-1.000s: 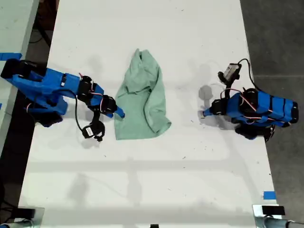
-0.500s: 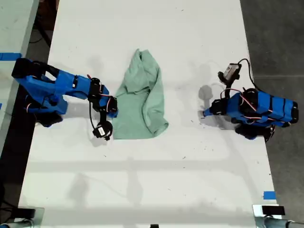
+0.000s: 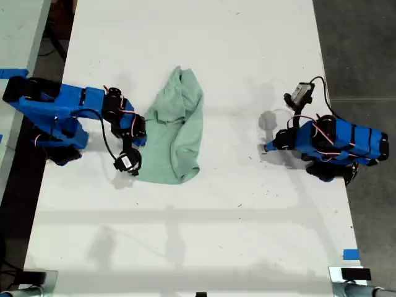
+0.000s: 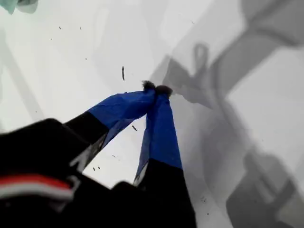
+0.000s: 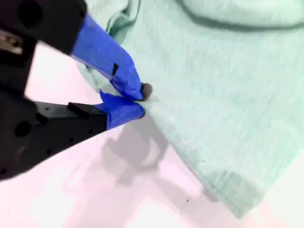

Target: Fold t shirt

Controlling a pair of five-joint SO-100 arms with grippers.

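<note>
Mint-green and rumpled, the t shirt point(image 3: 175, 129) lies a little toward nine o'clock of the middle of the white tabletop point(image 3: 204, 241) in the exterior view, bunched narrow at its twelve o'clock end and wider toward six o'clock. The second tool point(image 5: 137, 99) sits at the shirt's nine o'clock edge in the exterior view; in the second wrist view its blue tips are pinched together with the cloth edge caught between them, so it appears to be gripping the shirt's side hem. The first tool point(image 4: 156, 88) is well apart from the garment, out toward three o'clock in the exterior view, with its tips closed on each other over bare tabletop and nothing held.

The step in hand looks like drawing the shirt's side edge to set up or begin a fold; the garment is crumpled rather than flat, so the fold seems barely started. The next move probably calls for lifting the pinched edge just clear of the tabletop and carrying it across toward three o'clock, keeping the grip firm so the thin cloth does not slip, while the first tool could come in to pin the far side
</note>
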